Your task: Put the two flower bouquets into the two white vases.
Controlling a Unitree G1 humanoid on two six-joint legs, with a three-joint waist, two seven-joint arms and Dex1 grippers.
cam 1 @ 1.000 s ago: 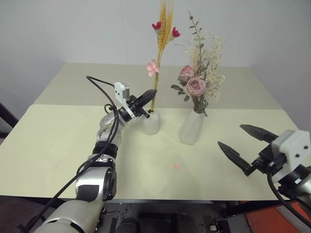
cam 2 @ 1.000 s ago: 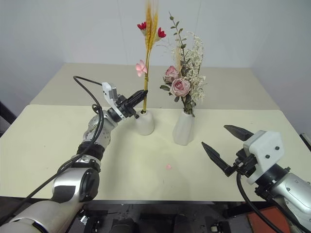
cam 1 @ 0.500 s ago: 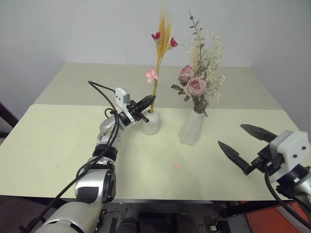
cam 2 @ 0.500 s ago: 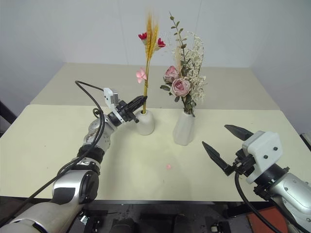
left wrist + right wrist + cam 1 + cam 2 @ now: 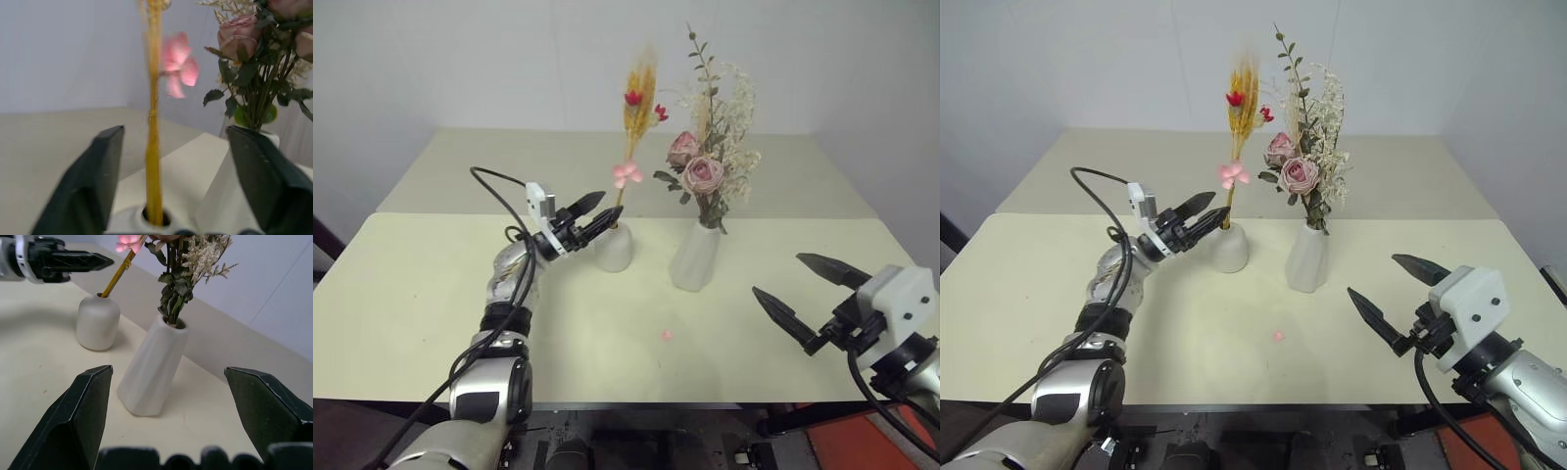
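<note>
The straw bundle (image 5: 632, 132) stands nearly upright in the short vase (image 5: 614, 248), the rose bunch (image 5: 710, 157) in the taller vase (image 5: 696, 257), mid-desk (image 5: 411, 294). The left gripper (image 5: 597, 211) is spread beside the stem; the right gripper (image 5: 800, 291) hangs spread and empty.

Silver left arm (image 5: 501, 377), looped black cable (image 5: 499, 181), white wrist housing (image 5: 899, 299), black jaws.

Narrow gap between short vase (image 5: 614, 247) and tall vase (image 5: 696, 257) — bare table (image 5: 421, 294) elsewhere but for a small pink petal.
</note>
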